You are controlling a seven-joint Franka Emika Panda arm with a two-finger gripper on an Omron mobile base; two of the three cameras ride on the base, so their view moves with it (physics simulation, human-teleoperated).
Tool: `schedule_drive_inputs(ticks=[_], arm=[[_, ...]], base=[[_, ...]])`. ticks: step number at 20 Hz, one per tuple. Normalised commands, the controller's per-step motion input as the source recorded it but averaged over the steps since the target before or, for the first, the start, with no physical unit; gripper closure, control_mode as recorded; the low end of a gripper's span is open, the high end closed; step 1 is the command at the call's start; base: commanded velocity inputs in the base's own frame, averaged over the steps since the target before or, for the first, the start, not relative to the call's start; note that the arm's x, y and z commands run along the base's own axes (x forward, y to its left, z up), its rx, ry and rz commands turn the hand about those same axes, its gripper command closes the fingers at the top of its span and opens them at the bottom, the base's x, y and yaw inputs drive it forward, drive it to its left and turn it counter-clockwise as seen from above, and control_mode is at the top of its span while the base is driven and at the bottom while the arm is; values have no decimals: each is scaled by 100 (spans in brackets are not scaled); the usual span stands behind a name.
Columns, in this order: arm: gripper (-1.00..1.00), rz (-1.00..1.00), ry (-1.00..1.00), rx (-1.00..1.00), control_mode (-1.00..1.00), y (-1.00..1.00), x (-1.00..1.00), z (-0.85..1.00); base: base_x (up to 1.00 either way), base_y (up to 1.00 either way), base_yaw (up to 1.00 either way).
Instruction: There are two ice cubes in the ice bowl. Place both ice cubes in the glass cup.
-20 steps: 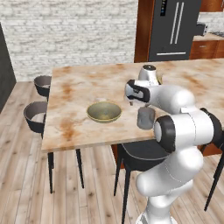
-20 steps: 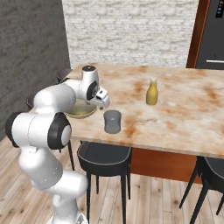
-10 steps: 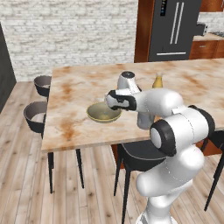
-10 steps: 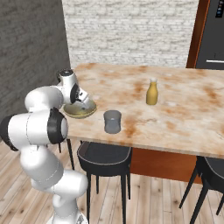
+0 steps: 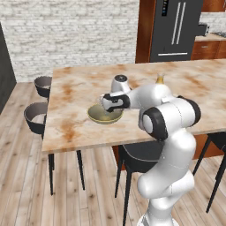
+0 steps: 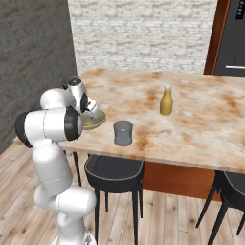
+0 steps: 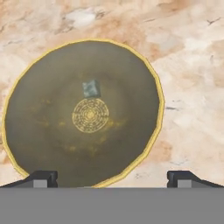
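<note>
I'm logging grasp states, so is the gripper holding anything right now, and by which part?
Nothing is held. The gripper hovers open above the ice bowl, fingertips wide apart with nothing between them. One ice cube lies on the bowl's floor.

The white arm is bent at the elbow and reached forward and to its left over the table edge, with the wrist turned downward. The gripper [image 7: 112, 177] is pointed straight down, its two dark fingertips [image 7: 40, 178] spread wide apart at the bottom of the hand view, with nothing held between them.
</note>
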Motion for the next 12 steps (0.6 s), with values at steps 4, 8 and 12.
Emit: schedule_drive_inputs(ticks=[4,8,12], arm=[[-100,0,5,0,-100,12,30,-13],[-100,0,4,0,-100,10,39,-24],[-100,0,8,0,-100,0,29,-30]], base=[[0,0,0],[0,0,0],[0,0,0]])
